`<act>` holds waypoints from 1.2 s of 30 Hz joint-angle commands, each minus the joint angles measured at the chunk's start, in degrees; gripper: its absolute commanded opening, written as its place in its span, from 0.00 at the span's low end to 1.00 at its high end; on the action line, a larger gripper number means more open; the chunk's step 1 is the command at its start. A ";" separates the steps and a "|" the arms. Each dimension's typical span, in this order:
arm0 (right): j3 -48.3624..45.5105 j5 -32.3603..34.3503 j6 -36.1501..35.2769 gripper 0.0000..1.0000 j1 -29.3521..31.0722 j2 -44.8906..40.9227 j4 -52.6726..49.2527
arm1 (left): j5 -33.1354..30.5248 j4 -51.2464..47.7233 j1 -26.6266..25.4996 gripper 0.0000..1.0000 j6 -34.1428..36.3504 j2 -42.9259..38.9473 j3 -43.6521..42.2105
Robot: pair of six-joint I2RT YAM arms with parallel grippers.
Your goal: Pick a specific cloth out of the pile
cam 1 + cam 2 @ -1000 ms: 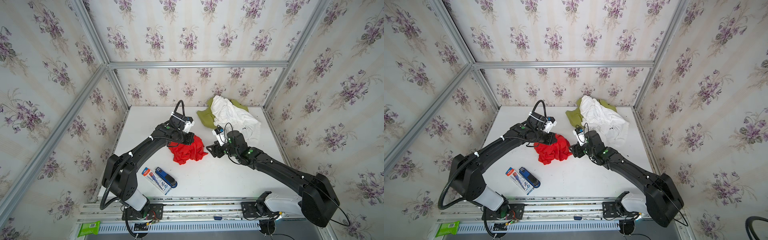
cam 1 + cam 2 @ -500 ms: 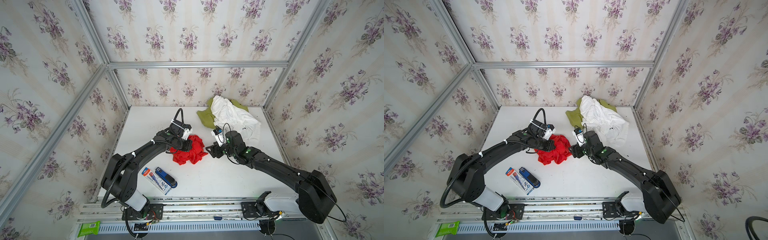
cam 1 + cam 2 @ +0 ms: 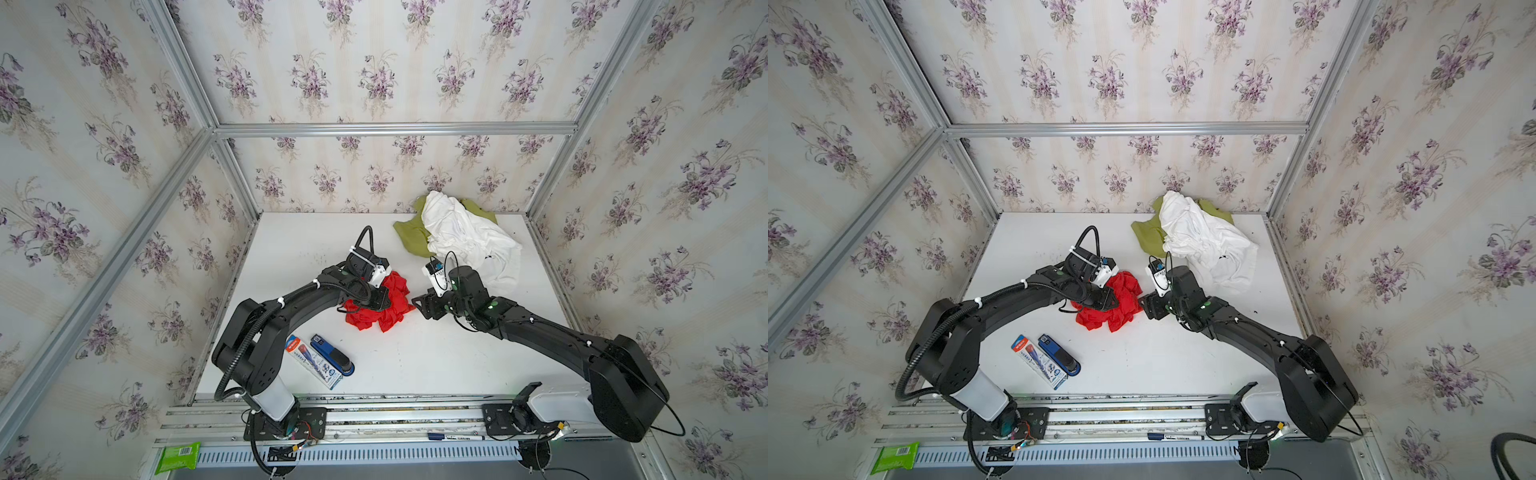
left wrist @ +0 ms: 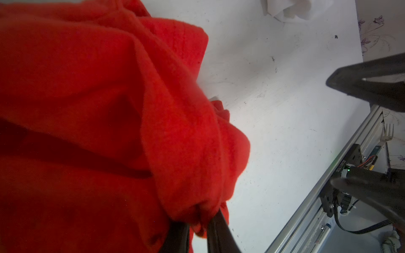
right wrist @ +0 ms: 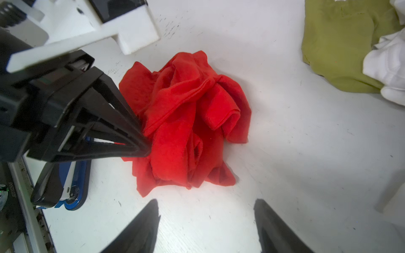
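Note:
The bright red cloth point(image 3: 397, 301) point(image 3: 1127, 297) lies crumpled on the white table, apart from the pile at the back right. That pile is now a large white cloth point(image 3: 465, 237) point(image 3: 1204, 241) over an olive-green one point(image 3: 409, 239) point(image 3: 1148, 237). My left gripper point(image 3: 379, 303) point(image 3: 1106, 301) is low at the cloth's left side. In the left wrist view its narrow jaws point(image 4: 200, 219) pinch a fold of the red cloth point(image 4: 109, 87). My right gripper point(image 3: 417, 301) point(image 5: 206, 200) stands open just right of the cloth point(image 5: 186, 120), holding nothing.
A blue stapler point(image 3: 332, 355) and a printed box point(image 3: 313, 361) lie at the front left of the table. Flowered walls close the left, back and right sides. A rail with a marker point(image 3: 455, 437) runs along the front, with a green packet point(image 3: 176, 457) beyond it.
The left gripper has come down and toward the front with the red cloth, which now sits lower and flatter on the table. The right arm has barely moved.

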 commanded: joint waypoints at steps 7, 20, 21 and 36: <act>1.80 3.94 -3.06 0.73 -0.31 -4.48 -0.33 | -0.56 1.39 0.12 0.78 0.32 -5.10 1.16; -15.81 32.98 -22.81 0.93 -2.83 -17.28 23.06 | -24.78 5.14 5.43 1.00 0.69 -26.38 -6.64; -19.79 35.36 -26.75 0.93 -3.94 -16.65 31.11 | -26.99 5.80 6.78 1.00 0.39 -27.74 -7.57; -24.61 35.99 -22.63 0.99 -18.47 3.08 52.47 | -35.04 28.69 27.71 0.99 6.52 -21.73 -20.74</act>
